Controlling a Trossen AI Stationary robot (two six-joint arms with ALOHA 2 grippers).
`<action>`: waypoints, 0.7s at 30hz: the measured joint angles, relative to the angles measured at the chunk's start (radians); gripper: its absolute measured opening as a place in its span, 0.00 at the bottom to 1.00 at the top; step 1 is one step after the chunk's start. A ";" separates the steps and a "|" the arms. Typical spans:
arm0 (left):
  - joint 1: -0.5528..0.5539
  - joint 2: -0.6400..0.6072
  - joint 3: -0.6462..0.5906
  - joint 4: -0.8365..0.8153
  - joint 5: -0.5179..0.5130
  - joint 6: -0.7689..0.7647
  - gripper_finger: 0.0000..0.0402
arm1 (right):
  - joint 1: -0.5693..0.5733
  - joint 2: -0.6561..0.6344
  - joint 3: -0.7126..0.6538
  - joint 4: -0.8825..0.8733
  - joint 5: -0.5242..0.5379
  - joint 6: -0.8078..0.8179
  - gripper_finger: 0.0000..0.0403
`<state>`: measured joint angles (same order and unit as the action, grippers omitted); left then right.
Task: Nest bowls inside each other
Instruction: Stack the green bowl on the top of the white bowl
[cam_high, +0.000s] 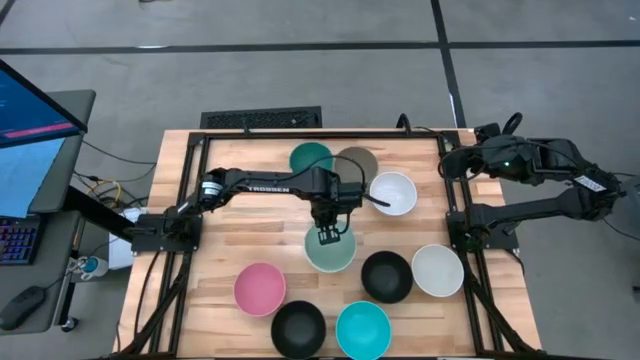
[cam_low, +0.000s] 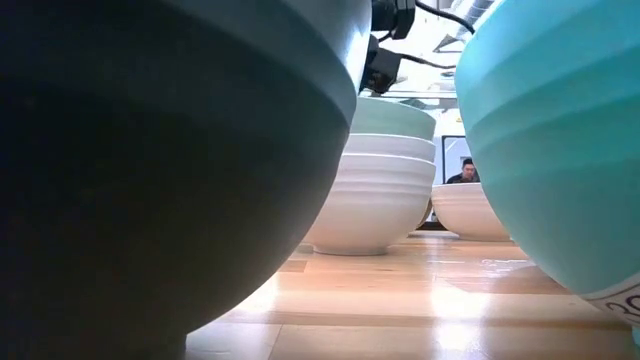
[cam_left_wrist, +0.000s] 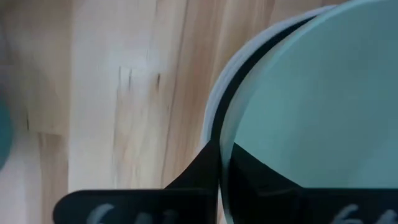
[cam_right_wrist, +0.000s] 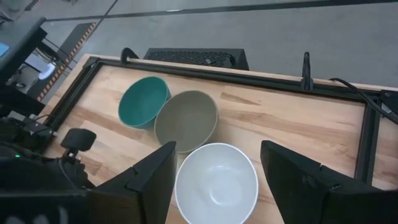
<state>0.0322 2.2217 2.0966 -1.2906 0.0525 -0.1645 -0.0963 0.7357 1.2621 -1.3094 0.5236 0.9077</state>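
The left gripper (cam_high: 327, 237) is pinched tight on the rim of the sage green bowl (cam_high: 331, 251), which sits nested on white bowls at the table's (cam_high: 230, 240) middle. Around that stack: a black bowl (cam_high: 387, 276) and an off-white bowl (cam_high: 437, 270) beside it, pink bowl (cam_high: 260, 289), second black bowl (cam_high: 298, 327) and cyan bowl (cam_high: 363, 329) nearer the front, teal bowl (cam_high: 311, 159), taupe bowl (cam_high: 356, 162) and white bowl (cam_high: 392, 194) behind. The right gripper (cam_right_wrist: 216, 180) waits spread wide and empty at the table's right rear corner.
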 joint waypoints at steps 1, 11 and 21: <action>-0.002 -0.002 -0.005 0.009 0.001 0.000 0.01 | 0.000 0.000 0.000 0.000 0.000 0.000 0.63; 0.005 -0.003 -0.006 0.056 0.016 0.011 0.01 | 0.000 0.003 0.000 0.002 0.000 0.000 0.63; 0.010 -0.003 -0.006 0.041 0.074 0.016 0.05 | 0.000 0.003 0.000 0.005 0.000 0.000 0.63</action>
<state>0.0418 2.2185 2.0911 -1.2500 0.1261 -0.1485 -0.0963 0.7387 1.2621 -1.3048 0.5240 0.9077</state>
